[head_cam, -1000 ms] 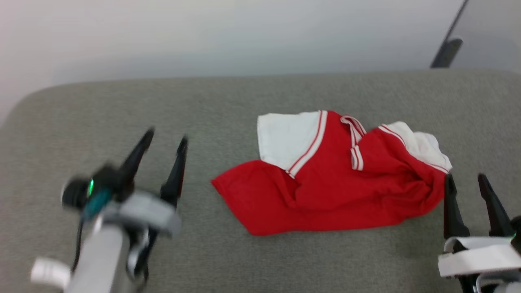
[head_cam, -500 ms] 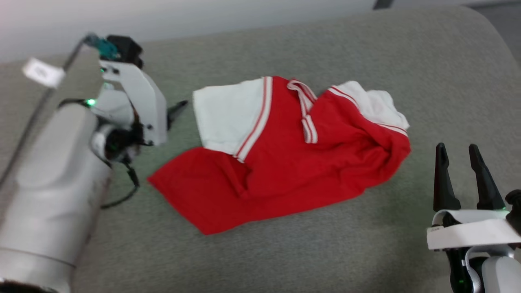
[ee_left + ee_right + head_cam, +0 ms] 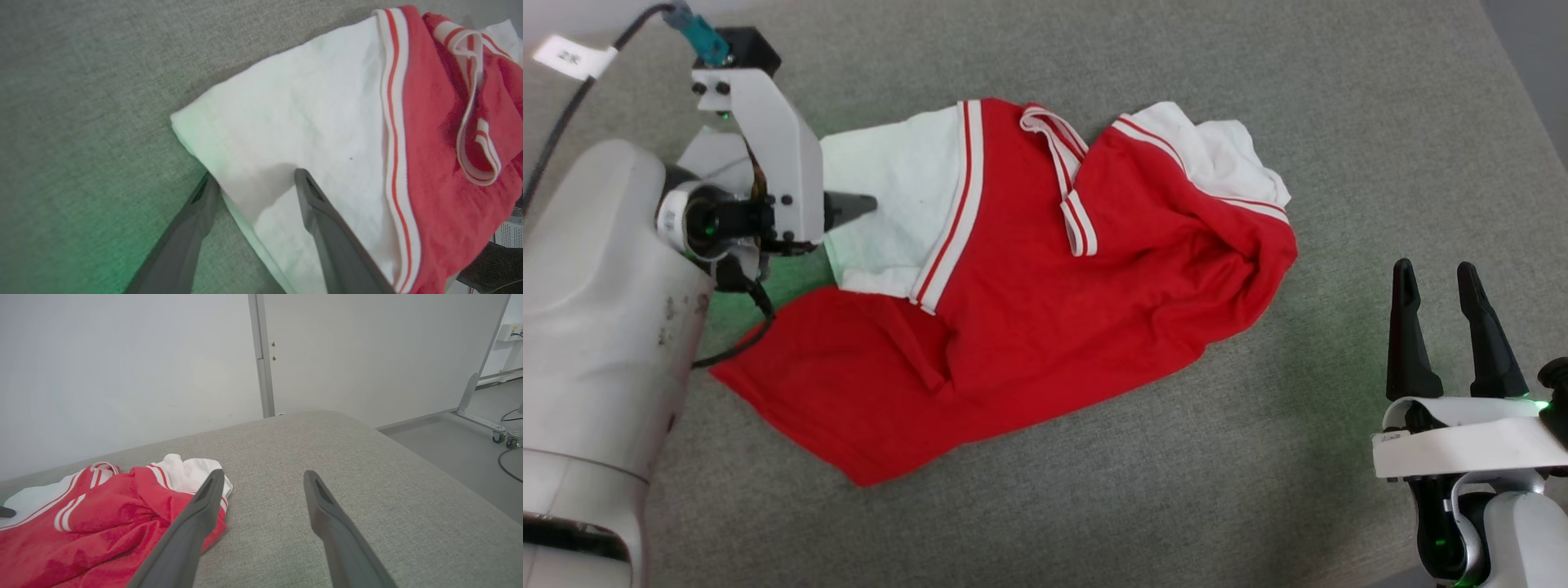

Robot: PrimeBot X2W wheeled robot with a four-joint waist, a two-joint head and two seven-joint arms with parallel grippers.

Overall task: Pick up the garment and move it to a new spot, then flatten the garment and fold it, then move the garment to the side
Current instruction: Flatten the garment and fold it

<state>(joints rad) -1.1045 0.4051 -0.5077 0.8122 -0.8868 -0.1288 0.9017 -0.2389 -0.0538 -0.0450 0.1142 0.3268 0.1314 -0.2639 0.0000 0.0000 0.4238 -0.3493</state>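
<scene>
The garment [image 3: 1045, 310] lies rumpled on the grey fabric surface [image 3: 1258, 457], a little left of centre in the head view. Its red body spreads toward 7 o'clock, where one corner of the hem comes to a point. One white sleeve [image 3: 310, 106] lies flat at the garment's 10 o'clock. The other sleeve [image 3: 1217, 155] is bunched at 1 o'clock, and the striped collar [image 3: 1066, 180] is folded over near 12 o'clock.

The left hand [image 3: 254, 177] reaches in from the garment's 9 o'clock side and is released, its two dark fingers spread wide. In the left wrist view they straddle the outer edge of the flat white sleeve. One finger rests over the sleeve cloth and casts a shadow on it. The other sits on the bare surface, just beside the hem, with its tip against the edge. The cloth between the fingers is not pinched.

The right hand [image 3: 1434, 268] is also released, with its fingers parted and nothing between them. It hangs over bare surface at about 4 o'clock from the garment, well apart from the cloth. In the right wrist view the bunched sleeve lies at 10 o'clock from its fingertips.
</scene>
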